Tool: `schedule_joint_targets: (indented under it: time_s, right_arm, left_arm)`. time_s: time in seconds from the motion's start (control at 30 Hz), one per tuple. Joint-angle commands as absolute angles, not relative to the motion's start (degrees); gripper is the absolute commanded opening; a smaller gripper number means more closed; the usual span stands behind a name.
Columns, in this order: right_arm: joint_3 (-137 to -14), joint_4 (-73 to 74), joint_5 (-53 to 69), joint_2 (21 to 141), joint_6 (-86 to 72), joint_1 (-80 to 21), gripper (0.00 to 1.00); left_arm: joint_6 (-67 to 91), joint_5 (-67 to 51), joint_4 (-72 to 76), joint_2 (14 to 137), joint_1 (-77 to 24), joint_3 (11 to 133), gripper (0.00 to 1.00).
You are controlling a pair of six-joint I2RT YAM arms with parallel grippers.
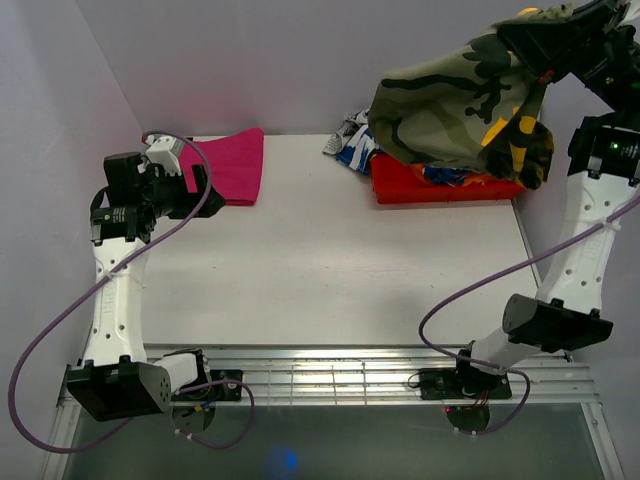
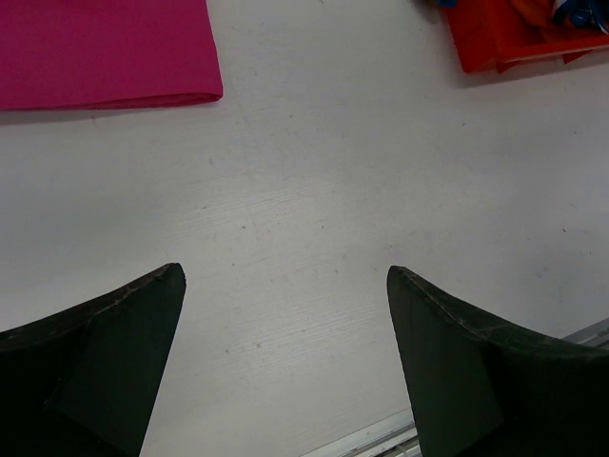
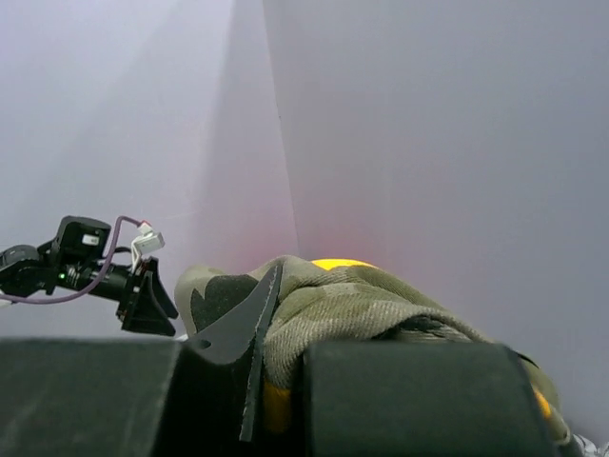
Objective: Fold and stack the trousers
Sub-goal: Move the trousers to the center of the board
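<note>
The camouflage trousers [image 1: 455,105] hang bunched in the air at the back right, above a pile of clothes. My right gripper [image 1: 545,40] is shut on their top edge and holds them high. In the right wrist view the olive cloth [image 3: 352,305] is pinched between the dark fingers [image 3: 238,328], with a yellow blotch showing. My left gripper [image 1: 195,185] is open and empty, hovering over the table's left side beside a folded pink garment [image 1: 235,165]. In the left wrist view its two fingers [image 2: 114,352] stand wide apart over the bare white table [image 2: 304,209].
A red bin stands at the back right under the hanging trousers, with a blue-and-white patterned garment [image 1: 350,145] beside it. The pink cloth [image 2: 105,52] and the red bin [image 2: 519,33] show in the left wrist view. Grey walls enclose the table. A metal rail [image 1: 330,375] runs along the near edge.
</note>
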State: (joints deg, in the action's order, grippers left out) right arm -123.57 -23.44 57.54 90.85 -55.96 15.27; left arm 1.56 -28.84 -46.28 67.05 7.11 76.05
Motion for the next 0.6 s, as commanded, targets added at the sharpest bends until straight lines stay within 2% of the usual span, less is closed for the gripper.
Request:
schedule_joint_targets:
  time_s: [0.0, 0.3, 0.47, 0.57]
  right_arm:
    - [-118.06, -27.26, 53.88, 80.90, -50.84, 15.47, 0.08]
    - [-81.53, -7.86, 56.51, 52.95, -27.09, 15.38, 0.08]
    - [-66.56, 3.94, 56.78, 45.36, -14.97, 15.38, 0.08]
    - [-57.35, 8.51, 56.08, 44.12, -12.84, 14.86, 0.08]
  left_arm:
    - [2.37, -27.25, -46.41, 64.78, 7.12, 79.19, 0.98]
    - [0.18, -27.68, -47.55, 63.54, 7.03, 79.02, 0.98]
    - [-1.76, -30.05, -47.64, 63.54, 7.03, 77.87, 0.98]
    - [-2.11, -31.11, -47.81, 63.90, 7.03, 77.08, 0.98]
